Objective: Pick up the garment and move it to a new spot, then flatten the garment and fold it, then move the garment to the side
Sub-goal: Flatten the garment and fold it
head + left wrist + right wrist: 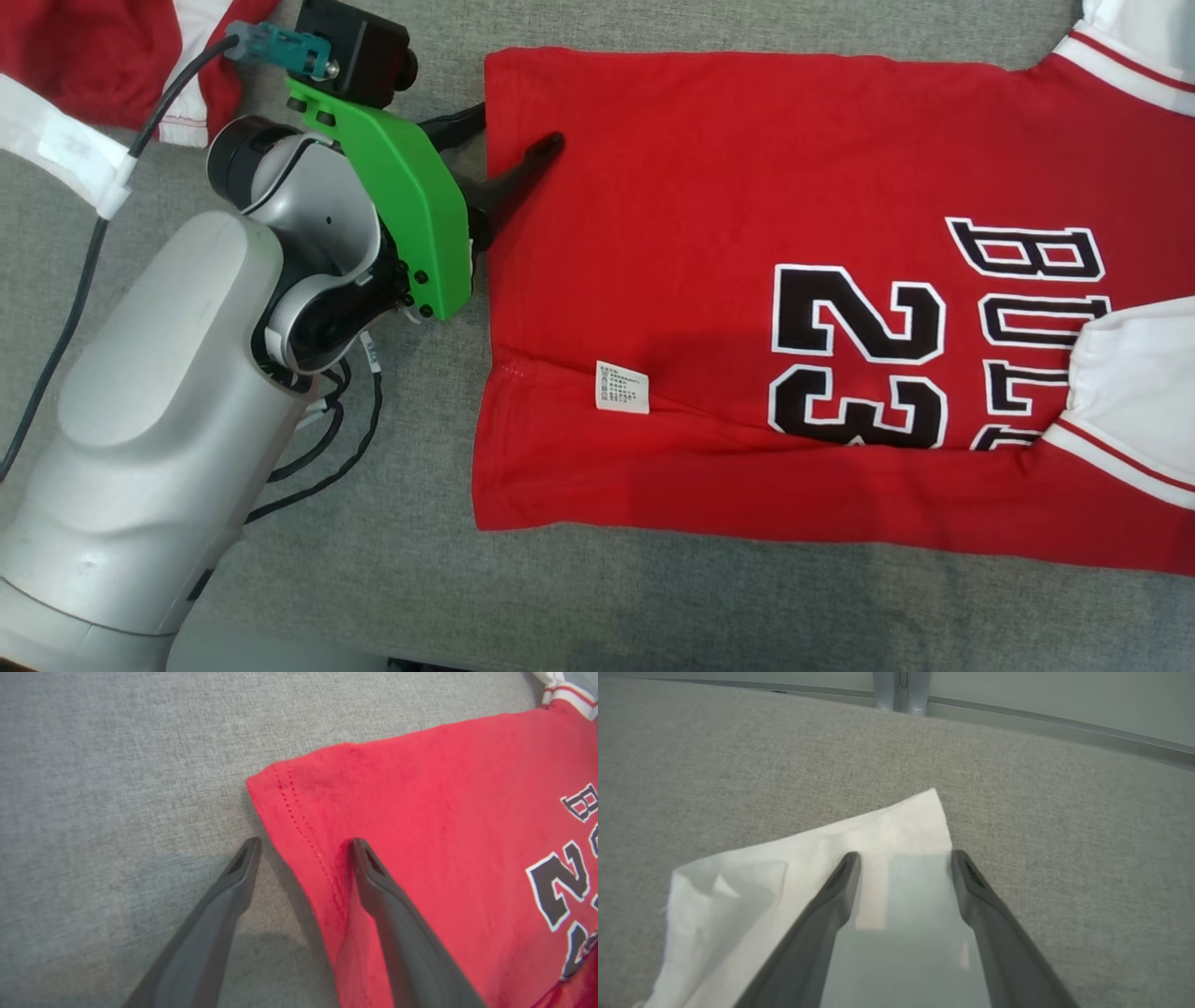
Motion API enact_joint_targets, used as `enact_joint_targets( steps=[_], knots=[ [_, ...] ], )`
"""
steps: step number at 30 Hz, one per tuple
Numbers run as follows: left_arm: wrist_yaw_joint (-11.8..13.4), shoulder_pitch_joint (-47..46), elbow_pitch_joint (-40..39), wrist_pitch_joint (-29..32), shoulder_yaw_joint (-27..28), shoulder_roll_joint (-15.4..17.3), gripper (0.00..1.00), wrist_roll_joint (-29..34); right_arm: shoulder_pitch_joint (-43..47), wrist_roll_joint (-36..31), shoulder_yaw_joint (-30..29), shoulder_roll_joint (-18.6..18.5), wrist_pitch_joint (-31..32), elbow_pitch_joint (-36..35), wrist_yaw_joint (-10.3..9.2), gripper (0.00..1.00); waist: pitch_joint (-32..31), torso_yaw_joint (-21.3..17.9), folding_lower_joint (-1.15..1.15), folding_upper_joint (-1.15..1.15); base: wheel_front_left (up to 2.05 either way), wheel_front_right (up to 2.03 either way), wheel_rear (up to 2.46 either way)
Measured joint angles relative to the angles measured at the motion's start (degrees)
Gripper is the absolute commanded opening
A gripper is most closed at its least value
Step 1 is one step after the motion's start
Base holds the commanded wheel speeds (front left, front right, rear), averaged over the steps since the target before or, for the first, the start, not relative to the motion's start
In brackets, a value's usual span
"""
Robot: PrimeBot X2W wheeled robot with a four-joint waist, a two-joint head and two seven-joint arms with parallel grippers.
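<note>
Red jersey flat on counter, centre-right. Your left end effector spread, straddling its far-left hem, one finger on it. Right end effector spread over white cloth.

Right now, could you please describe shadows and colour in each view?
Head view: sharp, shadow across the garment near its label. Left wrist view: garment washed pinkish, left pincer shadowing the grey surface. Right wrist view: right pincer casts a bluish shadow on white fabric.

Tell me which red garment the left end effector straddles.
The flat jersey printed 23: the left end effector brackets its hem. The other red garment lies apart, farther left.
</note>
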Motion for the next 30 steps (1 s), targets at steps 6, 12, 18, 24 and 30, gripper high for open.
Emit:
enact_joint_targets(
  steps=[6,12,18,24,30],
  knots=[
    [-0.8,-1.9,2.9,-1.3,-0.4,-1.5,1.0,-0.1,-1.2,-1.4,-0.3,0.7,-2.0,2.6,0.0,1.0,1.1,0.6,-0.01,0.0,0.0,0.0,0.0],
    [-1.5,-3.2,4.9,-2.5,-1.3,-3.3,1.0,-0.4,-2.1,-2.4,-0.9,0.5,-3.6,5.0,0.07,1.0,1.4,0.8,-0.01,0.0,0.0,0.0,0.0],
    [-1.8,-4.6,6.9,-4.3,-1.3,-4.4,0.0,-1.3,-3.2,-1.9,-0.9,1.3,-5.7,6.0,0.03,0.0,2.0,1.0,-0.01,0.0,0.0,0.0,0.0],
    [-2.2,-4.9,6.3,-9.5,-1.4,-3.4,0.0,-0.6,-3.9,2.4,1.8,1.3,-12.3,1.6,-0.01,0.0,2.0,0.0,0.0,0.0,0.0,0.0,0.0],
    [-2.3,-1.8,2.6,-13.8,-0.7,-0.3,0.0,-1.1,1.1,9.5,4.4,-1.5,-17.7,-7.8,0.02,0.0,0.0,-1.3,0.0,0.0,0.0,0.0,0.0]
  ],
)
